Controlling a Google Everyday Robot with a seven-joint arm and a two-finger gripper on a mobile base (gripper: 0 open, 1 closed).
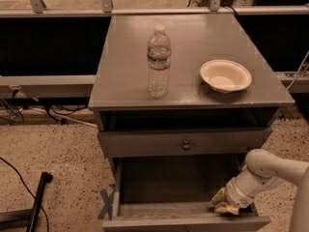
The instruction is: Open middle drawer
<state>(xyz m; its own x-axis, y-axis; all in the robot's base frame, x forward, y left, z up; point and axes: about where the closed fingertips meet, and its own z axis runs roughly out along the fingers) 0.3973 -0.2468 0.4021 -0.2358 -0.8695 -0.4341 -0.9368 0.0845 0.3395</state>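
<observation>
The grey cabinet shows a drawer front with a small round metal knob [186, 145] in the middle position; this middle drawer [145, 143] sits flush and closed. Below it, the lowest drawer [186, 223] is pulled well out toward the camera. My gripper [224, 204] reaches down into the right front corner of that pulled-out drawer, with the white arm [270, 170] coming in from the right. The gripper is below and to the right of the middle drawer's knob, not touching it.
On the cabinet top [120, 76] stand a clear water bottle [159, 62] and a white paper bowl [225, 75]. A dark recess [188, 119] runs under the top. A black rod [37, 199] and cables lie on the speckled floor at left.
</observation>
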